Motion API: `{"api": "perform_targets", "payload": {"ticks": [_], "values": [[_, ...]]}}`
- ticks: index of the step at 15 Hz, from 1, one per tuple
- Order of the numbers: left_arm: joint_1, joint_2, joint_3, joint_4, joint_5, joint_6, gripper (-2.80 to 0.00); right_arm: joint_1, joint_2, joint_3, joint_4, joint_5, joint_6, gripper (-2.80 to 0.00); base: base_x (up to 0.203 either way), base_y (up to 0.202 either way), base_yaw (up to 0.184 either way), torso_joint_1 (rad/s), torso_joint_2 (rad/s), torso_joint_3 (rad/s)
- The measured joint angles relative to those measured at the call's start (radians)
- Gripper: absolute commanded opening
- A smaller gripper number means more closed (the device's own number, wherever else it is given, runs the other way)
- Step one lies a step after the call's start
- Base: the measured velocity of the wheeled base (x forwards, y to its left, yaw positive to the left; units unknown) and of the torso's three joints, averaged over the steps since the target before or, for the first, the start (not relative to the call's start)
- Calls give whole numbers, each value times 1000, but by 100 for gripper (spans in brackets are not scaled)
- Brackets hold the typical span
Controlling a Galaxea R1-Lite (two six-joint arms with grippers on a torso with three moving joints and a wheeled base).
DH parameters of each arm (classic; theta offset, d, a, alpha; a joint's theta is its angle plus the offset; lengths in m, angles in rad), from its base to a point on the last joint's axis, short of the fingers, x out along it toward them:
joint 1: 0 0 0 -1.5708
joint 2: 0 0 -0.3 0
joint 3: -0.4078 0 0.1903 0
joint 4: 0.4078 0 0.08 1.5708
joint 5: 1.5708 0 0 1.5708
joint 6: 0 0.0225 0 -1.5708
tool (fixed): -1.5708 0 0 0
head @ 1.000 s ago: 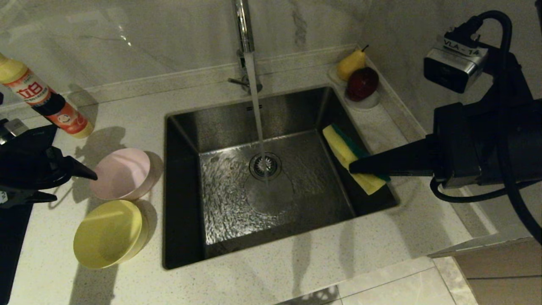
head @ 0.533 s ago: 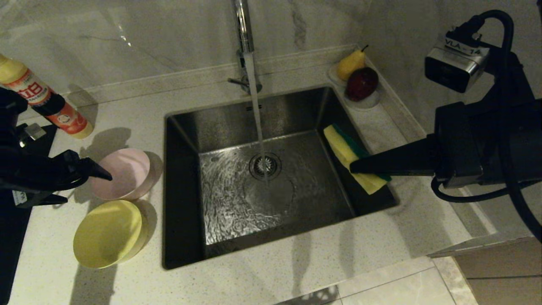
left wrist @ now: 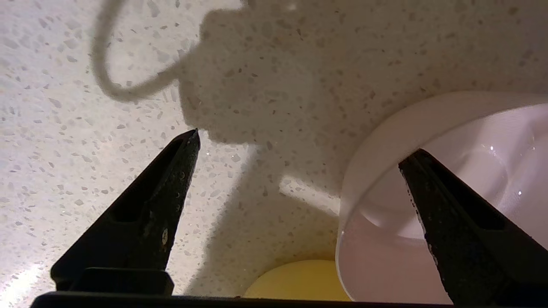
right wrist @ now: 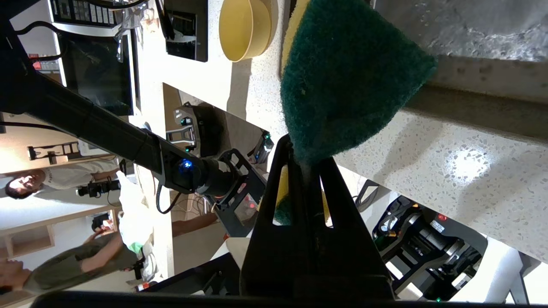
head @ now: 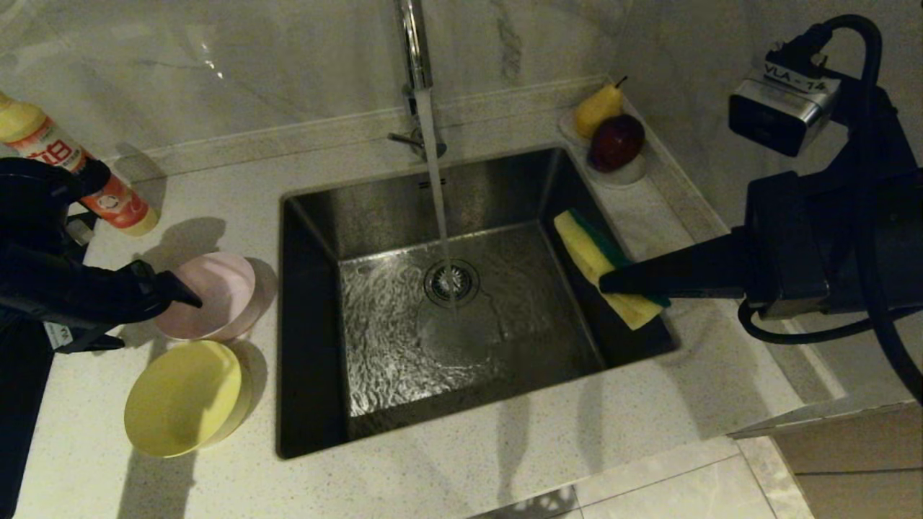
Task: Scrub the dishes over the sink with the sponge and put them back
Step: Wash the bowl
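Water ran into the sink (head: 461,324). The right gripper (head: 613,285) hung over its right edge, clamped on the sponge (head: 602,263). The left gripper (left wrist: 299,149) stood wide open astride the pink bowl's (head: 209,295) rim, beside the yellow bowl (head: 184,396).

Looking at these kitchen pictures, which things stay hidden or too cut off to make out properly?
- Bottle: head view; the picture's edge and the left arm cover part of it.
- Yellow bowl: left wrist view; only a sliver shows, cut off by the gripper body.
- Sponge: head view; the shut right gripper hides its middle.
- Pink bowl: head view; the open left gripper covers part of its left rim.
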Motion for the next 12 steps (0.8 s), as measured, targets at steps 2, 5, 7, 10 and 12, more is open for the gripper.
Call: {"api": "perform_targets", "payload": {"ticks": [2,5,7,10,12], "values": [[-3,2,-1,0,0,-3,-280,0,-1,0,0,1,-1,-280,0,0,0,0,0,0],[-3,8,0,0,1,-3,-280,1,-3,3,1,2,3,-280,0,0,0,0,0,0],[-3,13,0,0,1,-4,-280,1,-5,9,0,2,2,-280,0,0,0,0,0,0],[-2,18,-12,-3,0,-6,-280,0,-5,23,0,0,0,-280,0,0,0,0,0,0],[-1,26,-36,0,10,-33,-280,0,-6,25,-2,1,-1,-280,0,0,0,0,0,0]]}}
